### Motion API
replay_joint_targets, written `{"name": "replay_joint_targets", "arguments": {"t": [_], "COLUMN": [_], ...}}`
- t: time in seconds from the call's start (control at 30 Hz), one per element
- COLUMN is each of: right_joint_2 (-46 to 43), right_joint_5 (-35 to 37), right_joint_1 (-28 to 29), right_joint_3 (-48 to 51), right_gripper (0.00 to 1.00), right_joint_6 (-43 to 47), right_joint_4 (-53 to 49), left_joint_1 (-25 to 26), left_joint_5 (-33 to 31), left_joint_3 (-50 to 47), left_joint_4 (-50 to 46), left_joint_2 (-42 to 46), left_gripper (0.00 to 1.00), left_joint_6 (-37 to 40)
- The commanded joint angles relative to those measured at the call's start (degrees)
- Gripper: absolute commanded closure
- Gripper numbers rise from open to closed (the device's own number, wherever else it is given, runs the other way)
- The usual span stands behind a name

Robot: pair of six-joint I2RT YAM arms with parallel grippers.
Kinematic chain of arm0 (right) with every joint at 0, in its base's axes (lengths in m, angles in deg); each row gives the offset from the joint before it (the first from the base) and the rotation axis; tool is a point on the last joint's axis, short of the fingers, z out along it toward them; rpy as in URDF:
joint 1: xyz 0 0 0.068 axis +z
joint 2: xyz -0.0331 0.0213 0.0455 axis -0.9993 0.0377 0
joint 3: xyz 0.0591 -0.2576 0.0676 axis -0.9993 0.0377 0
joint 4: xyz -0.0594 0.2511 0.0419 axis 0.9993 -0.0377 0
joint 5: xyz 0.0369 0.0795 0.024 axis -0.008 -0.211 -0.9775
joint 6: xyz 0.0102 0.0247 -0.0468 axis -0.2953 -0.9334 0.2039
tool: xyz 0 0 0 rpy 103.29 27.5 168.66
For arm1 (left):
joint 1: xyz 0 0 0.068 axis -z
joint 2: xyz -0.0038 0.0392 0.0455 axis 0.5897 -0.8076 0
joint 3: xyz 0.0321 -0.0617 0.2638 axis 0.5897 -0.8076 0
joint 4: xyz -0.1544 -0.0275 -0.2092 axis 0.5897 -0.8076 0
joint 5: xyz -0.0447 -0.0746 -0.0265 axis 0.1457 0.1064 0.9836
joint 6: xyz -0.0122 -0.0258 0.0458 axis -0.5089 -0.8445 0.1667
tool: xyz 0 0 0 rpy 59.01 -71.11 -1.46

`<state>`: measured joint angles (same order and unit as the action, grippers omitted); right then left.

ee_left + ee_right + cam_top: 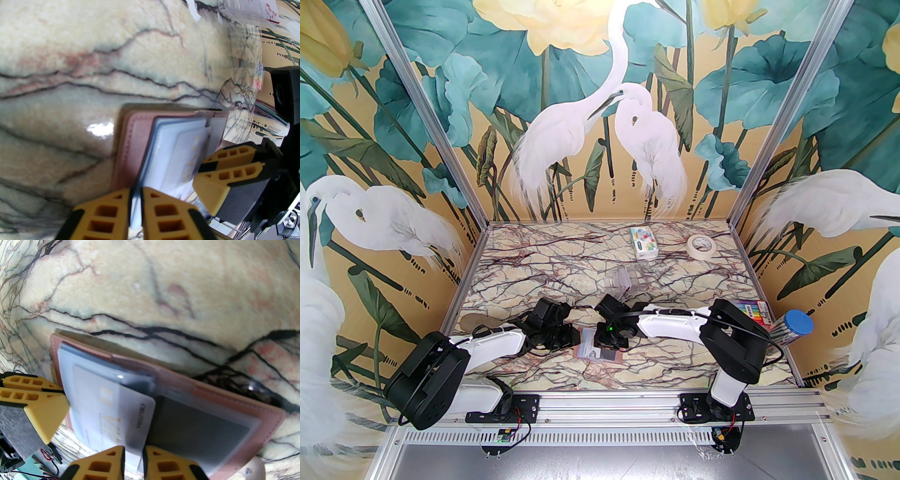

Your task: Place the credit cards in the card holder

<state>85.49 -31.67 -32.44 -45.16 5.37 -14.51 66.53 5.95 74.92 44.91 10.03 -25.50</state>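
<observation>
— Which step is this?

— Loading a card, I'd judge. The card holder (269,425) lies open on the bench (534,262), at the lower centre of the overhead view, between the two arms. The right jaws are clamped on the near edge of a pale card (105,408), which overlaps a clear sleeve (152,168). The left jaws are pinched on that sleeve's edge, holding it raised off the cover.

— How do things point?

— In the right wrist view the holder's long axis runs from upper left to lower right. The pale card's lettering runs roughly bottom to top, so its long axis probably points up the frame, away from the jaws. A dark card (201,429) sits in the lower-right sleeve.

— Next move?

— Probably a straight push along that axis, with the sleeve held steady and the card flat so no corner snags. How deep it sits I cannot tell.
</observation>
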Motion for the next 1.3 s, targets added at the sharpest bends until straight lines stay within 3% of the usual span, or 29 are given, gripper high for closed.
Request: {"name": "replay_joint_targets", "arguments": {"t": [0.0,1.27], "right_joint_2": [0.9,3.4], "right_joint_5": [0.4,-0.7], "right_joint_1": [0.7,1.9], "right_joint_3": [-1.5,-5.2], "right_gripper": [0.8,0.81], "right_joint_6": [1.1,0.7], "right_joint_4": [-0.4,-0.8], "left_joint_1": [0.7,0.8], "left_joint_5": [-2.3,-1.9], "left_joint_3": [-0.9,-1.1], "left_joint_4": [-2.4,-2.2], "left_joint_2": [-1.7,-1.5], "left_gripper": [0.85,0.85], "left_joint_6": [0.7,0.7]}}
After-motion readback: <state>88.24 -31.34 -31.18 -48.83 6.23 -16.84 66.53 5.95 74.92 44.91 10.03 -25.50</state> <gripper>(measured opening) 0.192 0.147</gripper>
